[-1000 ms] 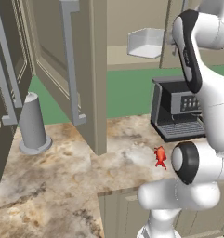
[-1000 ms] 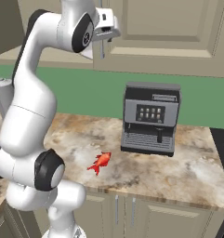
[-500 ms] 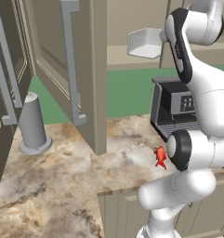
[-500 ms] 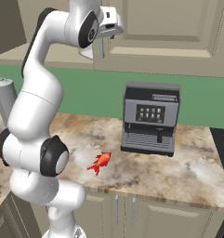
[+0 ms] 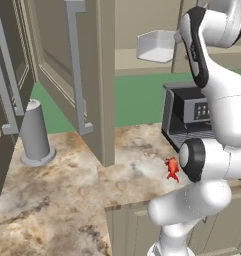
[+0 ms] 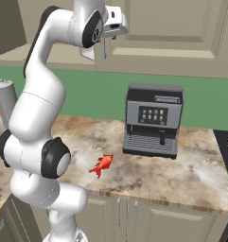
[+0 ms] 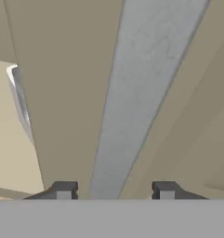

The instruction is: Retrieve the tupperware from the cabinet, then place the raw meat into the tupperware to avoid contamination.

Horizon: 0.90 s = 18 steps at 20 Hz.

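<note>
Since a second ago the arm has swung its elbow outward in both base views, while the hand (image 6: 104, 47) stays high at the beige cabinet (image 6: 172, 33). Its fingers (image 7: 64, 189) have drawn inward and now stand either side of a long grey bar handle (image 7: 141, 93) on the cabinet's right door; a gap shows on both sides of the bar, so the hand is part-closed around the handle and not yet clamped.

State of the task's things:
- tupperware (image 5: 157, 46): sits on the cabinet shelf (image 5: 137, 57), behind the open left door (image 5: 77, 75), just beside the robot's upper arm. Untouched.
- raw meat (image 6: 102, 165): lies on the counter (image 6: 191, 165), in front of and to the left of the coffee machine (image 6: 152, 120) as the right base view shows it. Also visible in the left base view (image 5: 172, 169), close to the robot's lower joint.
- grey cylinder on a round base (image 5: 36, 134): stands on the counter well away to the left, not involved.

Judgement: the step in hand appears to be gripping the right door's handle, presumably to swing that door clear of the shelf. Retrieval has not begun; neither the tupperware nor the meat is yet handled. Early in the task.

Next move likely calls for finishing the closure squarely on the bar before pulling. Risk: a pull with loose fingers would slip off the handle.
</note>
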Tool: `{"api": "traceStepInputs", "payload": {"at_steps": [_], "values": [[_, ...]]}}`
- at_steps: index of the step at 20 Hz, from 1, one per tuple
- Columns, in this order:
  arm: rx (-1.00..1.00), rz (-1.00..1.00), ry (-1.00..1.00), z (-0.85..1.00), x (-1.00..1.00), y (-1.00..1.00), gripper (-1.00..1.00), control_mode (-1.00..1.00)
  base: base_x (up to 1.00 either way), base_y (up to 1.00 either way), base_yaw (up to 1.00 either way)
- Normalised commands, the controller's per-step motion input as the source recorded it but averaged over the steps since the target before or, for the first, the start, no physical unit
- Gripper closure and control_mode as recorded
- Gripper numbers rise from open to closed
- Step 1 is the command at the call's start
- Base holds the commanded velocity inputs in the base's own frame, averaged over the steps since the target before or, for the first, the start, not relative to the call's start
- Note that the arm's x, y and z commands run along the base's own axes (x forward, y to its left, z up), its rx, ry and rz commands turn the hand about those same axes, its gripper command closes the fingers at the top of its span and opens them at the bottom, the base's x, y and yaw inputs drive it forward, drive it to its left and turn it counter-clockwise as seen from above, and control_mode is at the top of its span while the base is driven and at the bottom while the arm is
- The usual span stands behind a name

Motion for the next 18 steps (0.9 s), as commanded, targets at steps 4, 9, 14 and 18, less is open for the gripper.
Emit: {"api": "traceStepInputs", "payload": {"at_steps": [4, 9, 14, 18], "values": [[0.00, 0.00, 0.00, -0.03, -0.10, 0.00, 1.00, -1.00, 0.00, 0.00, 0.00], [0.01, 0.00, 0.00, -0.05, -0.60, -0.11, 1.00, -1.00, 0.00, 0.00, 0.00], [0.12, 0.03, -0.03, 0.00, -0.96, -0.53, 1.00, -1.00, 0.00, 0.00, 0.00], [0.13, 0.06, -0.04, -0.04, -0.98, -0.78, 1.00, -1.00, 0.00, 0.00, 0.00]]}}
